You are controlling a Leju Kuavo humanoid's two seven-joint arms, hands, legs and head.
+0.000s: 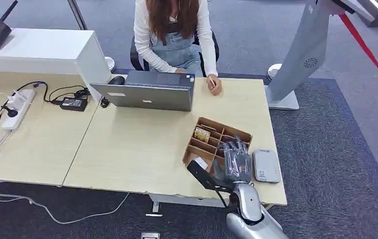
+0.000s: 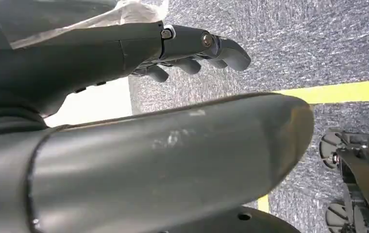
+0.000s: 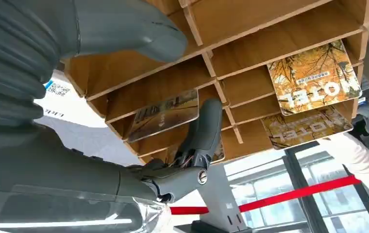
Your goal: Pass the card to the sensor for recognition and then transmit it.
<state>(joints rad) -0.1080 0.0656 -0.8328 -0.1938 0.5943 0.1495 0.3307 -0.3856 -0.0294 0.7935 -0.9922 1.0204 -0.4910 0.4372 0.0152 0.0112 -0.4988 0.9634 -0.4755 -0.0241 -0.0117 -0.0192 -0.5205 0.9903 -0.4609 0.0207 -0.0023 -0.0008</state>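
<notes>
The right hand [image 1: 236, 160] is down over the wooden card box [image 1: 204, 130] near the desk's [image 1: 137, 144] front right, fingers reaching into its compartments. Up close from the wrist, a dark finger [image 3: 206, 127] lies along a divider, its tip touching a card [image 3: 165, 112] propped in one slot, thumb [image 3: 124, 26] out to the side against the box; whether anything is pinched, I cannot tell. Two more cards [image 3: 313, 77] printed HOTEL sit in farther slots. The sensor [image 1: 266, 165], a flat grey pad, lies just beside the box, toward the desk's right edge. The left hand [image 2: 192, 48] hangs over grey carpet, fingers open, holding nothing. Across the desk a person [image 1: 174, 30] sits behind a laptop [image 1: 147, 92], one hand resting on the desktop with a pen.
</notes>
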